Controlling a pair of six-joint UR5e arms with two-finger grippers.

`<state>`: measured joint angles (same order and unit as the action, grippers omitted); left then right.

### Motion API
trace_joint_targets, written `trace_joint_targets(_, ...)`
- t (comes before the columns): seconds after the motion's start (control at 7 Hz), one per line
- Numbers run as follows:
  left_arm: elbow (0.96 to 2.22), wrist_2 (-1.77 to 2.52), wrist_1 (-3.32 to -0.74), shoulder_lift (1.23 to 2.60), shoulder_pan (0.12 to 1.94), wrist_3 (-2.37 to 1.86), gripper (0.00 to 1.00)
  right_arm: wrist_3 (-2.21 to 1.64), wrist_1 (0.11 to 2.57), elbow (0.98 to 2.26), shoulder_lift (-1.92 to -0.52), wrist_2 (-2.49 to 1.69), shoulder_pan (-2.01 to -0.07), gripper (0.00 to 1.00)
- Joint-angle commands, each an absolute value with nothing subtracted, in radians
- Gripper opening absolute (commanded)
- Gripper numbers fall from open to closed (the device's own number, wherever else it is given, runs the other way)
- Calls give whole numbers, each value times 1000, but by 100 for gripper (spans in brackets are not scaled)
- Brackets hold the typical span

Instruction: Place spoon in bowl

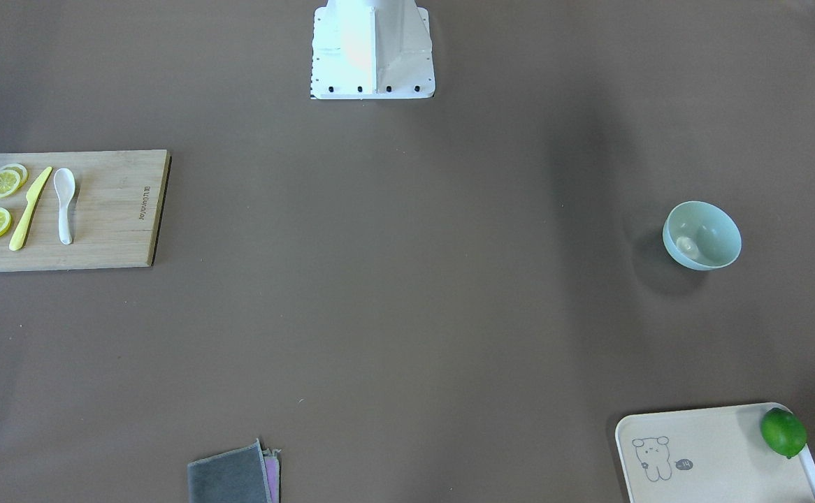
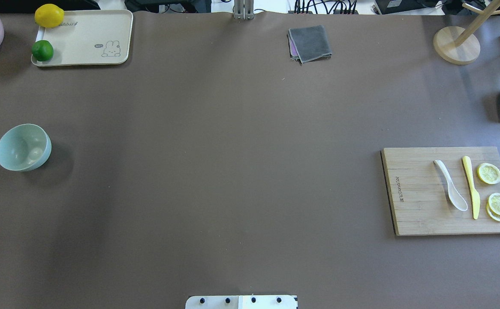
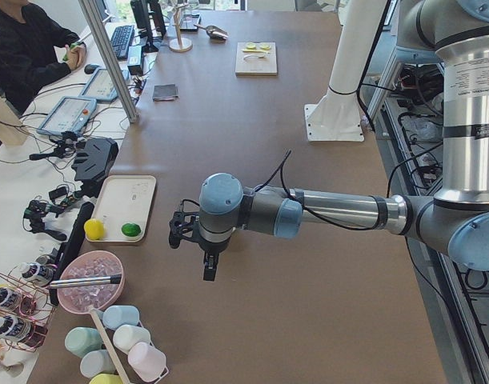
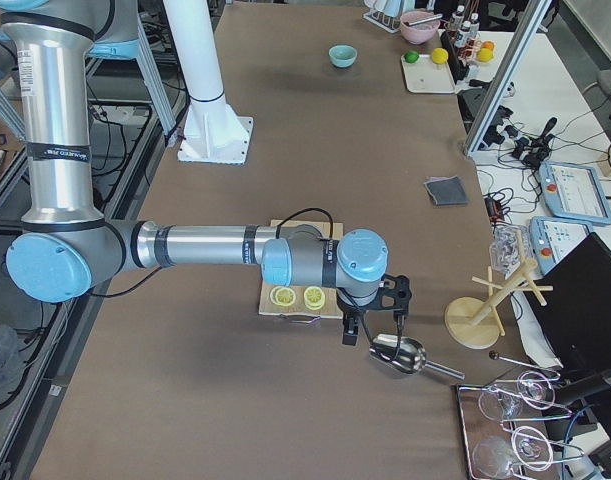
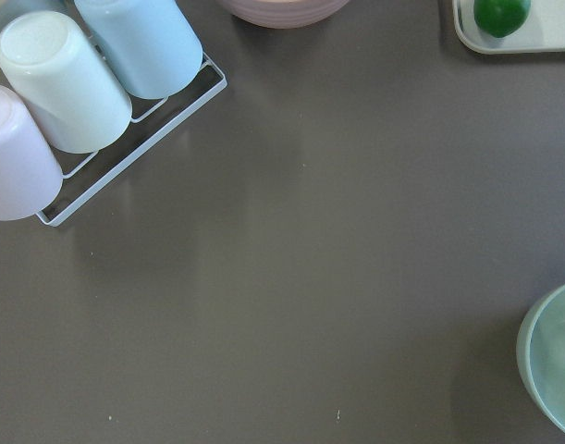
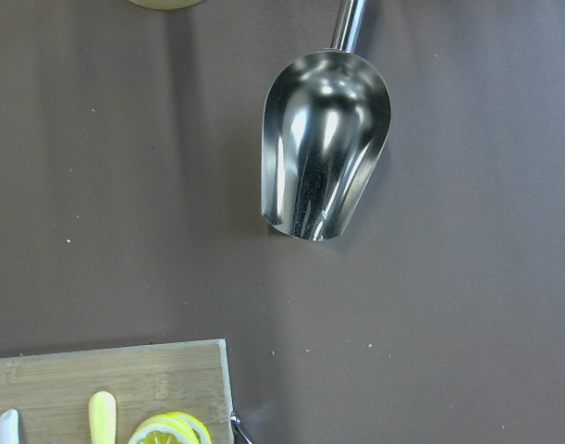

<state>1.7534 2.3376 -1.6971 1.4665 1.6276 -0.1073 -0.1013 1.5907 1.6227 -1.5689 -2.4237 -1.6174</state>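
The white spoon (image 2: 450,185) lies on a wooden cutting board (image 2: 417,214) at the table's right side, next to a yellow knife (image 2: 471,186); it also shows in the front view (image 1: 65,202), and its handle end shows in the right wrist view (image 6: 6,427). The mint-green bowl (image 2: 23,147) stands upright far to the left, with nothing inside; its rim shows in the left wrist view (image 5: 552,361). My left gripper (image 3: 192,248) hovers near the bowl's end. My right gripper (image 4: 375,312) hovers past the board. Both are open.
Lemon slices (image 2: 494,191) lie on the board. A metal scoop (image 6: 324,148) and a wooden stand (image 2: 456,45) are at the far right. A grey cloth (image 2: 310,43) lies at the far edge. A tray (image 2: 91,34) holds a lime and a lemon; upturned cups (image 5: 69,83) stand at the left.
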Motion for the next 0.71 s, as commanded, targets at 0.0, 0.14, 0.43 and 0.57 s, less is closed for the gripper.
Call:
trace_joint_targets(0.0,1756,2338,-1701,1466,1628,-107,98,-101,1588,1624,-1568,-2424,-1617,100)
trace_joint_targets(0.14,1755,2338,-1701,1471,1626,-107,98,-101,1588,1623,-1566,-2424,-1617,100)
trace_joint_targets(0.43,1781,2347,-1710,1476,1626,-104,98,-100,1579,1653,-1562,-2424,-1615,100)
trace_joint_targets(0.57,1790,2385,-1759,1477,1626,-103,98,-95,1578,1673,-1546,-2422,-1614,100)
